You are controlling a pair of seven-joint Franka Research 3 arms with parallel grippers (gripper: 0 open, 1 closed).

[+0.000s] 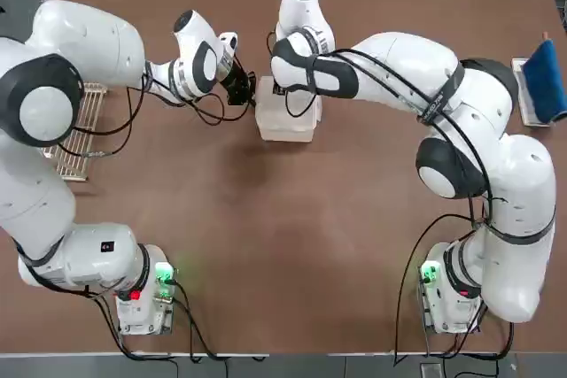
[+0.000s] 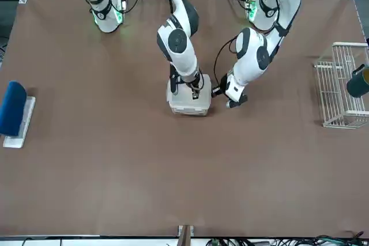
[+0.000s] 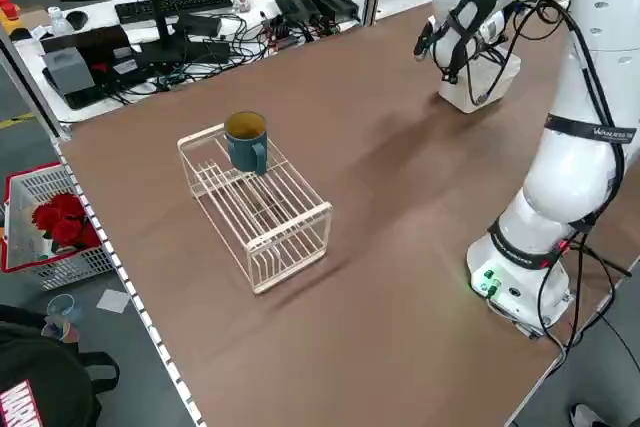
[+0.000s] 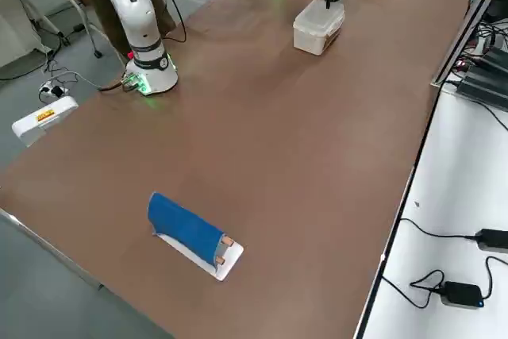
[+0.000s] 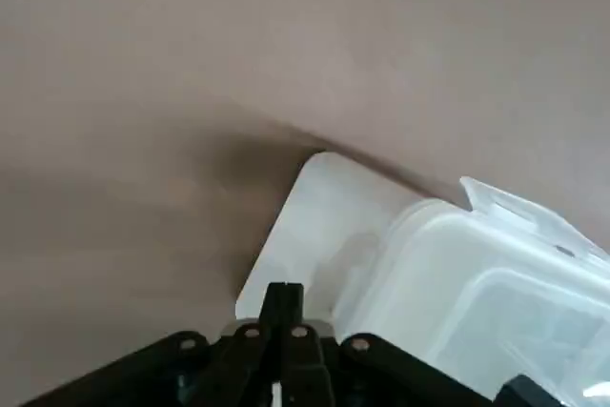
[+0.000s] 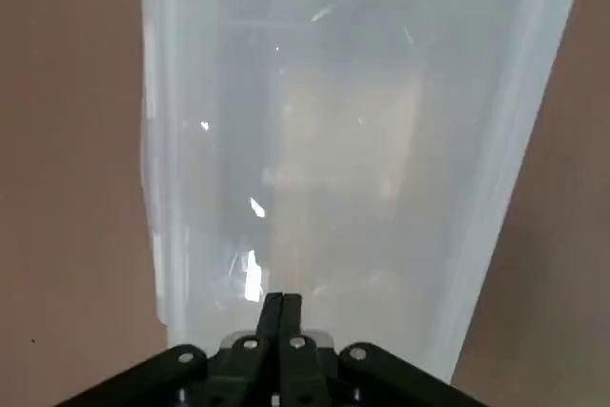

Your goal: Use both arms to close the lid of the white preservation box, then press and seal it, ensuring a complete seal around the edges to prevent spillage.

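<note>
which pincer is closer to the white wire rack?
Left. The left pincer sits at the translucent white plastic box's rack-facing side; the right pincer is on top of the box, farther from the white wire rack.

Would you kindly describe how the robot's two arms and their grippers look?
Both arms are glossy white with rounded shells, grey disc-shaped joints and loose black cables along the links. Their bases glow with green lights. The left gripper and right gripper are black, with slim fingers.
</note>
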